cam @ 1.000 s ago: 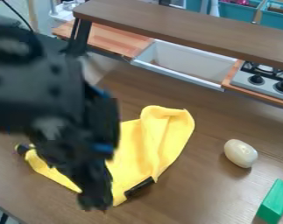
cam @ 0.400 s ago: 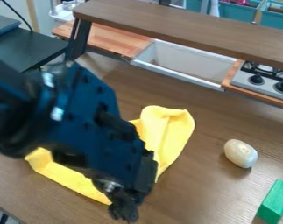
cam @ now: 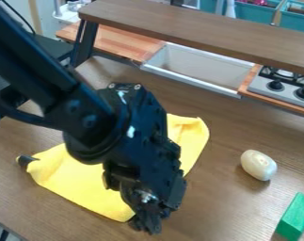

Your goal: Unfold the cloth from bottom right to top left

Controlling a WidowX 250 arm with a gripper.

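In the camera view, we find the gripper [cam: 148, 225] pointing down at the near edge of the yellow cloth [cam: 85, 181], by its lower right corner. We cannot tell whether the gripper is open, closed or holding fabric. The cloth spreads up and to the left of it, partly behind the arm [cam: 91, 113]. We judge the step to be taking that corner. For a sound grip, we align with the top layer only, close on a small fold, lift slightly, then draw toward the upper left, keeping the lower layer flat.
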